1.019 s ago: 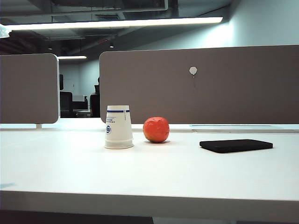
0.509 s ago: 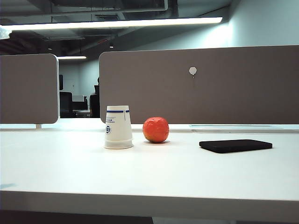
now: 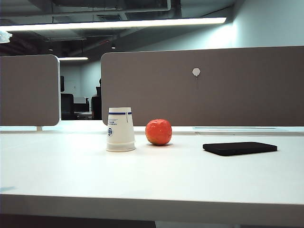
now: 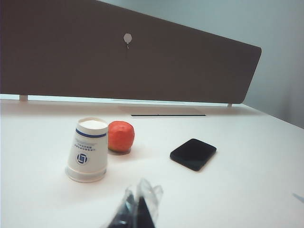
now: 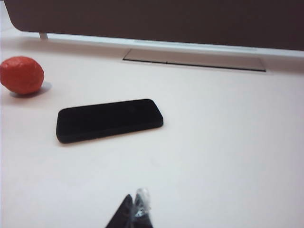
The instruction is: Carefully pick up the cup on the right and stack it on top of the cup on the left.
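Observation:
Only one cup shape shows: a white paper cup [image 3: 120,130] with a blue band, upside down on the white table, seen also in the left wrist view [image 4: 88,149]. I cannot tell whether it is one cup or two nested. No separate cup on the right is in view. My left gripper [image 4: 140,202] is shut and empty, well above the table, short of the cup. My right gripper [image 5: 137,206] is shut and empty too, over bare table short of the phone. Neither gripper appears in the exterior view.
A red round fruit [image 3: 158,131] sits just right of the cup, almost touching it. A black phone [image 3: 240,148] lies flat further right. Grey partition panels [image 3: 204,85] close off the far edge of the table [image 3: 152,175].

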Tool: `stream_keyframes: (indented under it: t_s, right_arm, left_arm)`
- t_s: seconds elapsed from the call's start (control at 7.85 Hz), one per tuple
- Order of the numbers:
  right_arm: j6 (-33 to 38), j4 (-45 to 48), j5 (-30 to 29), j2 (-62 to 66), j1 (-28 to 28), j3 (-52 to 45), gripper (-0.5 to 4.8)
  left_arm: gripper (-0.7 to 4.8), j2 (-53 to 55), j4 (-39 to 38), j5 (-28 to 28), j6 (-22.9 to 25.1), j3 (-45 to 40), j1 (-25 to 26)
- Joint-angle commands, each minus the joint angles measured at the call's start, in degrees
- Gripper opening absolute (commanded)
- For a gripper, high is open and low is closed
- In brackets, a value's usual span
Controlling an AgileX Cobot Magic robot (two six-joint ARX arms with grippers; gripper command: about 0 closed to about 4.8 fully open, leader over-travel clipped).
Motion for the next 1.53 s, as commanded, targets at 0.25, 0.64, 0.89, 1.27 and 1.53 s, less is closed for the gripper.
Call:
stream_keyframes:
  t_s: [0.25, 0.64, 0.89, 1.27, 1.53]
  right_arm:
    - [-1.3, 0.4, -0.2, -0.1, 0.0, -1.1, -0.06]
    - [-1.2, 0.5, -0.2, -0.1, 0.0, -1.1, -0.06]
    - [-1.2, 0.5, -0.2, -0.1, 0.0, -1.1, -0.06]
    - [-1.2, 0.5, -0.2, -0.1, 0.0, -1.1, -0.06]
    - [-1.2, 0.5, -0.2, -0.1, 0.0, -1.1, -0.06]
  left_arm:
    - [-0.05, 0.0, -0.5, 0.0, 0.0, 0.1, 0.0]
    - [-0.05, 0.0, -1.8, -1.3, 0.0, 0.1, 0.0]
    - [-0.05, 0.0, -2.1, -2.8, 0.0, 0.1, 0.0]
    - [-0.05, 0.0, -2.3, -5.6, 0.0, 0.1, 0.0]
    - [-0.05, 0.0, -2.3, -5.6, 0.0, 0.1, 0.0]
